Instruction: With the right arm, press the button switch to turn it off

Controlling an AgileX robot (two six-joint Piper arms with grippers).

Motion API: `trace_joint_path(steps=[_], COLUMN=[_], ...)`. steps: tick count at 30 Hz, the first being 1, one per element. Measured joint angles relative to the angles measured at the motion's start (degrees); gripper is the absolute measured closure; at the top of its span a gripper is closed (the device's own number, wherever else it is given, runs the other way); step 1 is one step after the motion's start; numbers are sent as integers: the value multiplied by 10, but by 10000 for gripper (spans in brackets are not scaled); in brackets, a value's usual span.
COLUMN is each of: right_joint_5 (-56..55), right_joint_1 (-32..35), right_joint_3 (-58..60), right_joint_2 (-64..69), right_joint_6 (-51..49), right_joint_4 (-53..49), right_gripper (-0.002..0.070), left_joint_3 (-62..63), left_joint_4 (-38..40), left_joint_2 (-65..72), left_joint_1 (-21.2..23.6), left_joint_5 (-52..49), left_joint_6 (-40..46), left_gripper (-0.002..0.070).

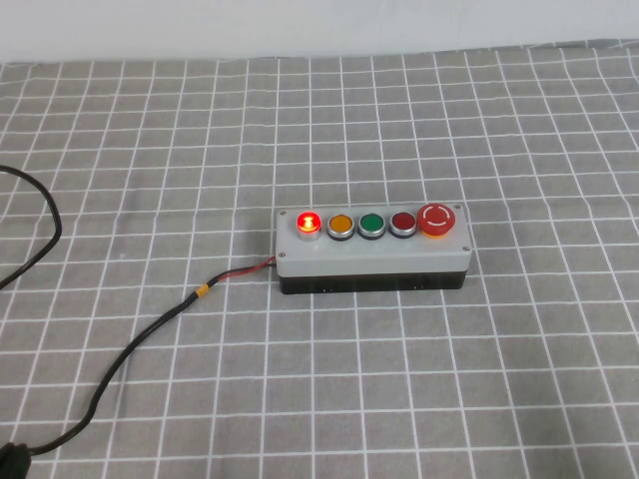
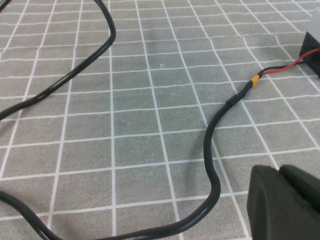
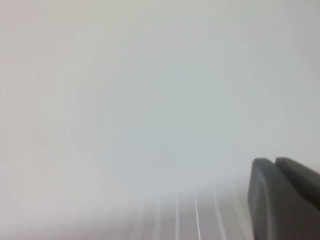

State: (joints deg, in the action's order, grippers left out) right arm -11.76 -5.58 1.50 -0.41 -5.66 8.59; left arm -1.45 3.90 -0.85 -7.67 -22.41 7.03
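Button switch [image 1: 310, 221] glows, far from both pressed-together grippers: left [image 2: 287, 202], right [image 3: 285, 200].

high: raised, angled down | left wrist: low – cable | right wrist: blank wall

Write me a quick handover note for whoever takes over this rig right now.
Left end effector: parked low over the checked cloth beside the black cable, fingers together, holding nothing.
Right end effector: out of the high view, aimed at a blank wall, fingers together, holding nothing.
Button switch: lit red at the left end of the grey button box, mid-table.
Done: nothing; the light is on.
Left: bring the right arm over and press the switch until it goes dark.
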Motion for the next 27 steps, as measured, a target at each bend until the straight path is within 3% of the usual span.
trace_joint_path(steps=[6,10,19,27], right_joint_5=[-264,-283,-24,261], right_joint_1=[0,0,0,0], right_joint_3=[-1,-43,-282,-453], right_joint_2=[-1,-4,14,169], right_joint_6=[-3,-3,-52,-60], right_joint_4=[2,-9,-99,-99], right_gripper=[693,693,693,693], left_joint_3=[0,0,0,0], left_joint_4=[0,0,0,0], left_joint_2=[0,0,0,0], left_joint_1=[0,0,0,0], left_joint_5=[0,0,0,0], left_joint_6=[0,0,0,0], left_gripper=[678,678,678,678])
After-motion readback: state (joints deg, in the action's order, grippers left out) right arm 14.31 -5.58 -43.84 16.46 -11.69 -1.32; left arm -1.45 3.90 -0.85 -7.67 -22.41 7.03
